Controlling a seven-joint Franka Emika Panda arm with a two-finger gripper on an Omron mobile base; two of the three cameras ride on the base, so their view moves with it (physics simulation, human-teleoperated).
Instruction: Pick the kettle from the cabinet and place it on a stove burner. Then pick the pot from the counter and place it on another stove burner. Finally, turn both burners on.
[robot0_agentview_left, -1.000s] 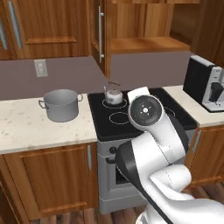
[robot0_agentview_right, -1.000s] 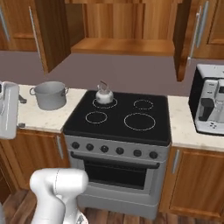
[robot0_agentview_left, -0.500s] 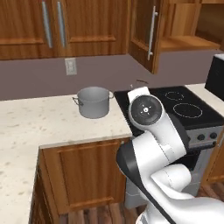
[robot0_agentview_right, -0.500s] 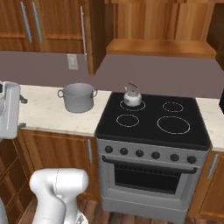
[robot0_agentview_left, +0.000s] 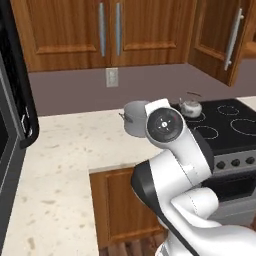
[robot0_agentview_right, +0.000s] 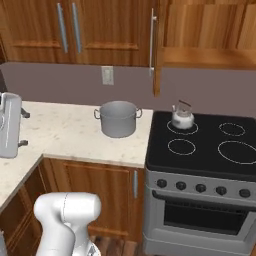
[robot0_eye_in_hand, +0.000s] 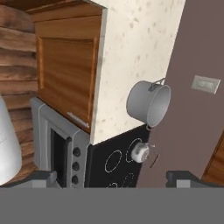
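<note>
Premises: a domestic kitchen. A black-topped stove (robot0_agentview_right: 210, 150) with front knobs and oven door stands against the wall. Left of the stove runs a speckled stone tabletop (robot0_agentview_right: 65, 132); above the stove hang reddish-brown wooden cabinets (robot0_agentview_right: 100, 30). Behind the tabletop, a wall socket (robot0_agentview_right: 107, 75).

The pot (robot0_agentview_right: 118, 118) is showing a plain matte grey and the kettle (robot0_agentview_right: 182, 118) is shining silver with a dark arched handle, while the stove (robot0_agentview_right: 205, 145) under it is reading flat black with thin pale burner rings and a grey front carrying dark knobs. The counter (robot0_agentview_right: 60, 132) is presenting cream-beige with brown flecks and a pale edge. The cabinet (robot0_agentview_right: 200, 35) is glowing reddish-brown wood with a silver bar handle, and the wall behind is staying a dull mauve-brown around a cream outlet plate (robot0_agentview_right: 107, 75).
</note>
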